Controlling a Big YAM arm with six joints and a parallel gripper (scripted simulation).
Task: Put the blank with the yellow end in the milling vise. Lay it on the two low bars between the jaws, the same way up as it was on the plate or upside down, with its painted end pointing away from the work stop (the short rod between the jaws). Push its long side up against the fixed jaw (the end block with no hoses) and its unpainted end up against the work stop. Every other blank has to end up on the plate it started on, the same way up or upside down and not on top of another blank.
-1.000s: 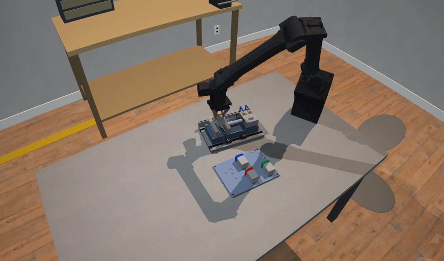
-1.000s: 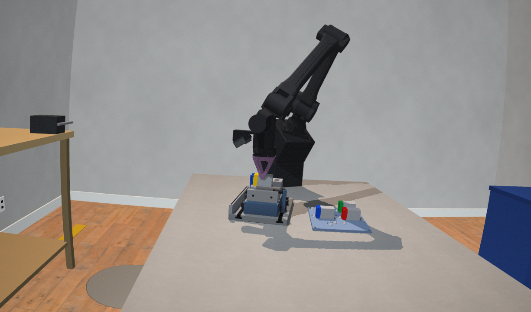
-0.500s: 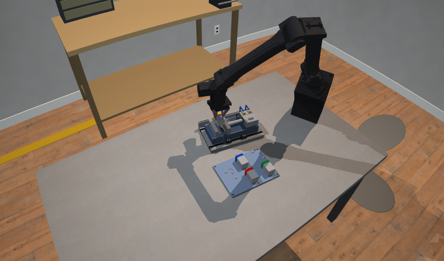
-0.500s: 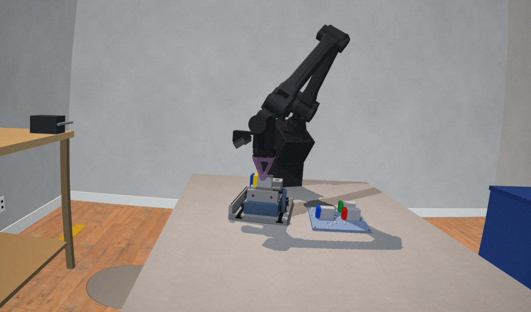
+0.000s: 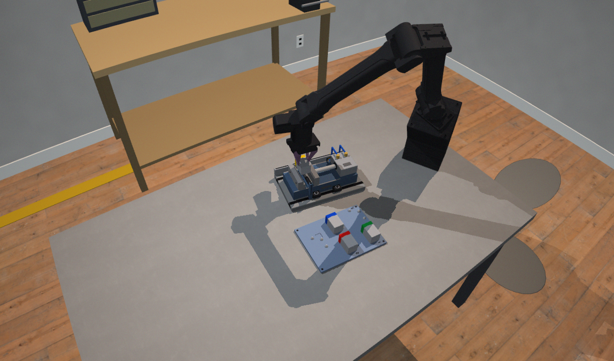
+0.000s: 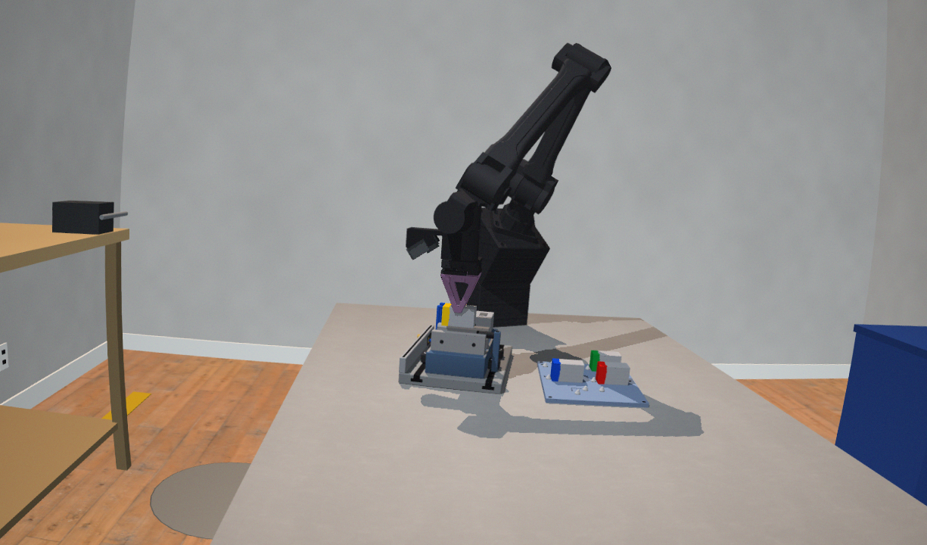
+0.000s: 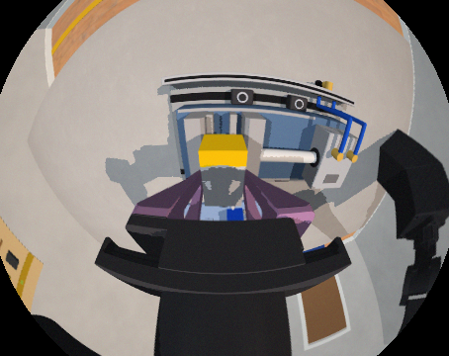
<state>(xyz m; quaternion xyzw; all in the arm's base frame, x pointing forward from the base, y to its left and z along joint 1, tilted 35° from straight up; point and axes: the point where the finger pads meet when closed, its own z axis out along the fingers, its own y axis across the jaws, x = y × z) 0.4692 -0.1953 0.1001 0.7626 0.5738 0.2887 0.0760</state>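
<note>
My gripper (image 5: 305,160) (image 6: 460,310) (image 7: 223,175) is shut on the blank with the yellow end (image 5: 304,168) (image 6: 446,314) (image 7: 223,152). It holds the blank high, about at the tops of the jaws of the milling vise (image 5: 327,181) (image 6: 452,362) (image 7: 284,133). The blank does not rest on the low bars. The yellow end points toward the wrist camera. The hoses (image 5: 338,150) (image 7: 350,129) are on the far end block, and the fixed jaw (image 5: 295,179) (image 6: 456,338) is the other one. The work stop is hidden.
The blue plate (image 5: 313,240) (image 6: 588,396) lies near the vise and bears three blanks: blue-ended (image 5: 333,222) (image 6: 566,369), red-ended (image 5: 347,242) (image 6: 611,372) and green-ended (image 5: 371,231) (image 6: 605,359). A wooden shelf rack (image 5: 201,103) and the robot base (image 5: 430,134) stand behind, and a blue box (image 6: 893,406) at the right.
</note>
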